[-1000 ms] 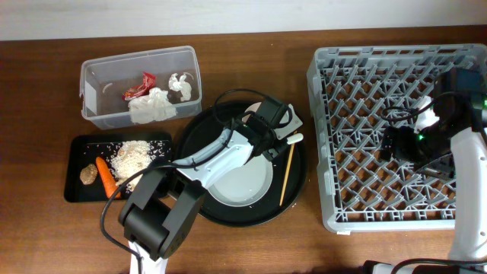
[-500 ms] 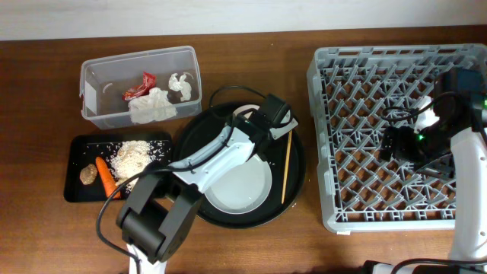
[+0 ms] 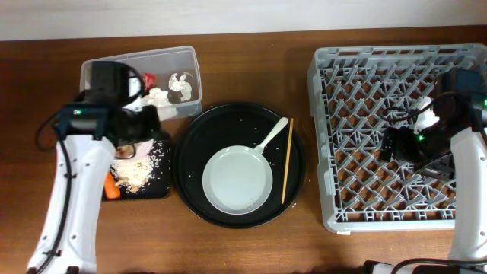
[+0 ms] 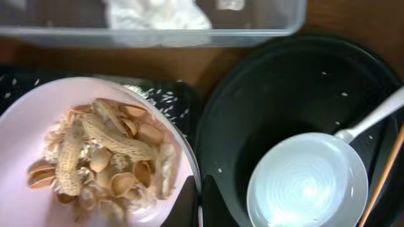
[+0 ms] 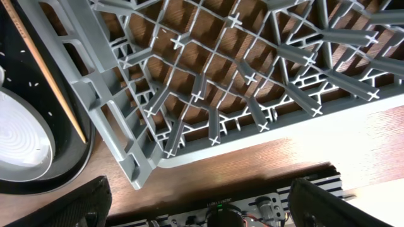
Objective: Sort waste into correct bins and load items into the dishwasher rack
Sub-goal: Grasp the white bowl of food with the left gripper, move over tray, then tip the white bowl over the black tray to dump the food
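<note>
My left gripper (image 3: 141,125) is shut on the rim of a small pale pink bowl (image 4: 95,157) full of peanut shells, and holds it over the shallow black tray (image 3: 158,187). Rice crumbs (image 3: 141,171) and a carrot piece (image 3: 112,189) lie in that tray. The clear tub (image 3: 99,72) holds white napkins (image 3: 161,99) and a red wrapper (image 3: 149,79). The white pan and wooden stick (image 3: 287,160) lie in the round black tray (image 3: 190,144). My right gripper (image 3: 393,144) is open and empty over the grey rack (image 3: 380,76).
The rack's near edge (image 5: 126,145) lies close to the round tray and the stick (image 5: 44,69). The tub, black tray and round tray stand close together.
My left arm has swung from the round tray to the left, carrying the small bowl over the shallow black tray. The pan's handle now shows fully. The right arm has not moved.
</note>
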